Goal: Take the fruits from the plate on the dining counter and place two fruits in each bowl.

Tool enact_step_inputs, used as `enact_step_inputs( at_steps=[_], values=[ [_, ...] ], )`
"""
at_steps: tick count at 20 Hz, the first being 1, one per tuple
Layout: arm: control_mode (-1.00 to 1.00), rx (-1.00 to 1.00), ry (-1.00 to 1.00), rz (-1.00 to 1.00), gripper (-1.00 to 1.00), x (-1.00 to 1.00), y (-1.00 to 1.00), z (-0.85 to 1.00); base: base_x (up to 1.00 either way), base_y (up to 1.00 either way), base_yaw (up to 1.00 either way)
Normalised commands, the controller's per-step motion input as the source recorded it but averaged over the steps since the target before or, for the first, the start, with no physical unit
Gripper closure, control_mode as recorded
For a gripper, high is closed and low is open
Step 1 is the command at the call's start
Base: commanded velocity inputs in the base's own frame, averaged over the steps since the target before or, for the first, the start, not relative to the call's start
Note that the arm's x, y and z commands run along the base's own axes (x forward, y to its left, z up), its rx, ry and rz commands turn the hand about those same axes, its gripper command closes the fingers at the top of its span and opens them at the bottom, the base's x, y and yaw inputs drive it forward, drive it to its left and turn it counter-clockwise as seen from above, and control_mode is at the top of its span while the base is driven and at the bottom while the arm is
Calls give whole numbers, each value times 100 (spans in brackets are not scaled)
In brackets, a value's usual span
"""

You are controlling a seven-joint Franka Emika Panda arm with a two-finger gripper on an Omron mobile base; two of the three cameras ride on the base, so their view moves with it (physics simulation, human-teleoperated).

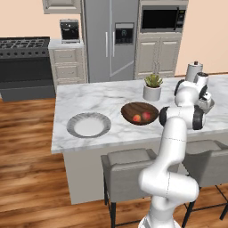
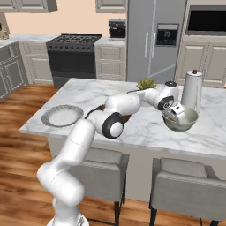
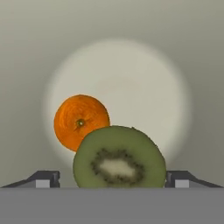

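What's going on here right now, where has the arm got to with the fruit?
The gripper is down inside the pale grey-green bowl on the dining counter. Its fingers stand wide apart on either side of the green fruit, which sits in the bowl right against the orange fruit. Two reddish fruits lie in the dark brown bowl. The plate has no fruit left on it, so each bowl looks to have its pair.

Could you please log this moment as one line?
tool open over grey bowl | orange, kiwi inside | brown bowl: two fruits | plate bare
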Motion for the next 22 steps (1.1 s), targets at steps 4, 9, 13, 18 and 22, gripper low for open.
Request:
enact_step_inputs(
  at_steps=[4, 9, 13, 18, 22],
  values=[
    [-100, 0, -2, 0, -100, -10, 0, 12, 0, 0, 0],
    [-100, -5, -12, 0, -100, -53, 17, 66, 0, 0, 0],
    [-100, -15, -15, 0, -100, -99, 85, 33, 0, 0, 0],
    [-100, -25, -12, 1, -100, -72, 100, 32, 0, 0, 0],
    [-100, -22, -3, 18, -100, -67, 100, 27, 0, 0, 0]
  ],
)
